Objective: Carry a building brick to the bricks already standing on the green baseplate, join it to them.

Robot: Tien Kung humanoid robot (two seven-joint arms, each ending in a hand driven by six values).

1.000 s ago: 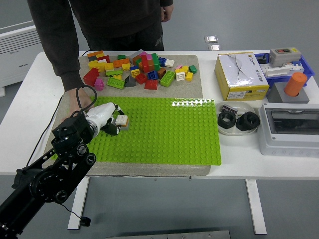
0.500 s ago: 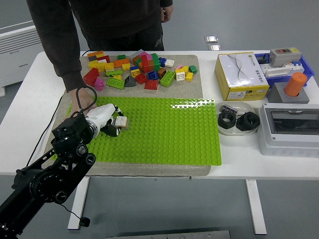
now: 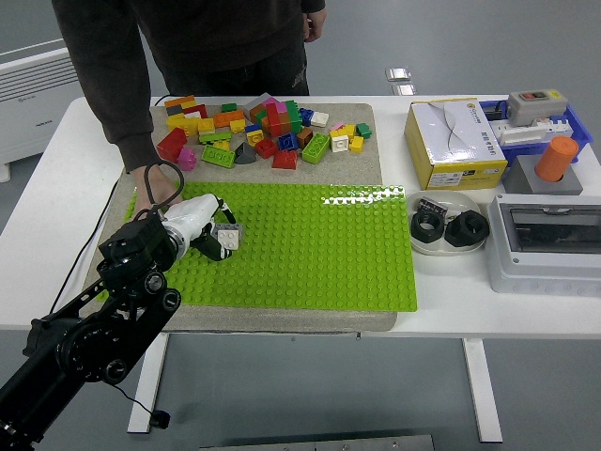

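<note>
head view has the left hand (image 3: 208,228) with fingers curled around a small pale brick (image 3: 228,235) low over the green baseplate (image 3: 310,244). misaligned studs, i'd guess, could leave it unseated.

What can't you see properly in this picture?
- Head view: the brick at the robot hand is partly covered by its fingers, so how it meets the green baseplate is hidden.
- The person's hand sits partly behind the robot's arm.
- The person's upper body is cut off by the top edge.
- The right arm is out of view.
</note>
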